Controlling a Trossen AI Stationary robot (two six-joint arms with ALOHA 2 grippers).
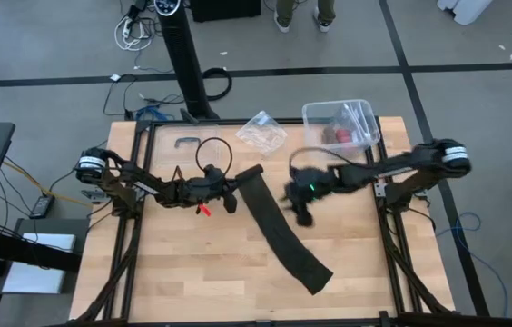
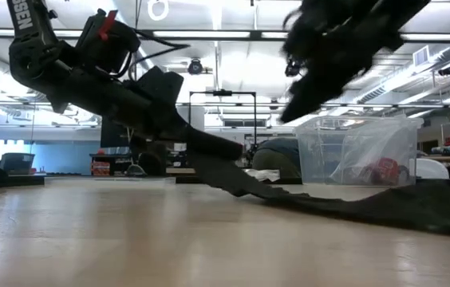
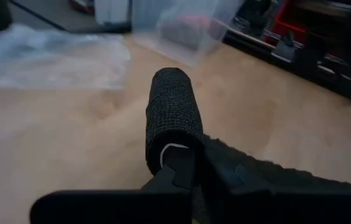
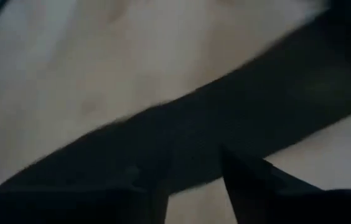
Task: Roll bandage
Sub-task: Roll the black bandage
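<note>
While left gripper (image 3: pixel 178 163) clamps bandage (image 1: pixel 279 232) (rolled end), right gripper (image 1: pixel 300 207) hovers, parted.

Bandage (image 1: pixel 279 232) matte black; table (image 1: pixel 192 272) pale wood grain; box (image 1: pixel 339 123) clear, red inside; pincers dark.

Black elastic bandage (image 1: pixel 279 232): one end rolled into a short cylinder near the table's centre, remainder trailing flat diagonally toward the front edge.
</note>
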